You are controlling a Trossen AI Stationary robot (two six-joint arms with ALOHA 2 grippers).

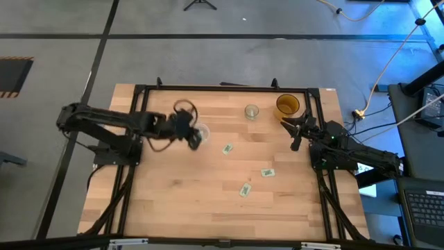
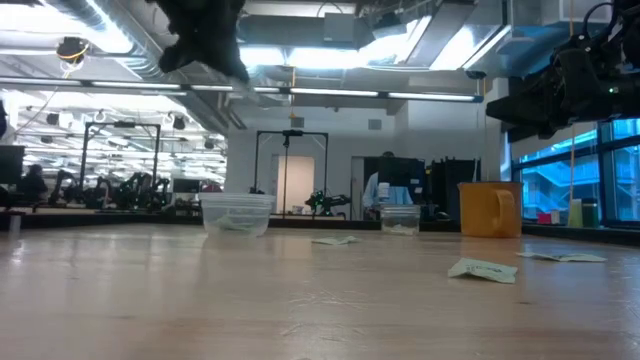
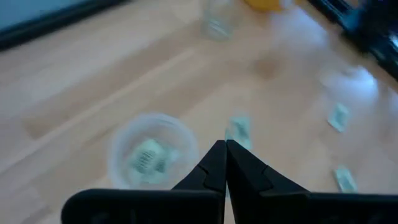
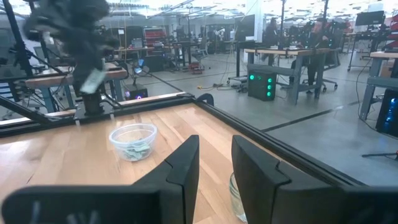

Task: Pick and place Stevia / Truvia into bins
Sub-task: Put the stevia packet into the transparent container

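Observation:
My left gripper [image 1: 196, 137] hangs high above the table beside the clear plastic cup [image 1: 202, 131], shut on a pale green sachet [image 4: 94, 80]. The cup [image 3: 151, 158] stands on its base with at least one sachet inside. Three more sachets lie flat on the table: one [image 1: 227, 148] near the cup, one [image 1: 267, 172] to the right, one [image 1: 245, 189] nearer the front. My right gripper [image 1: 295, 134] is open and empty, raised at the table's far right, close to the yellow cup [image 1: 287, 105]. My left gripper pinches the sachet between its two shut fingertips by one end [image 3: 235, 132]. The fingers come from above, slanting down. The sachet hangs below them [image 4: 94, 80], lifted clear of the table and above the level of the cup's rim.
A small clear glass [image 1: 251, 111] and the yellow cup with a handle stand at the far edge. A black frame [image 1: 208, 88] runs along the table's far edge and sides. The front strip of the wooden tabletop [image 1: 180, 201] is bare.

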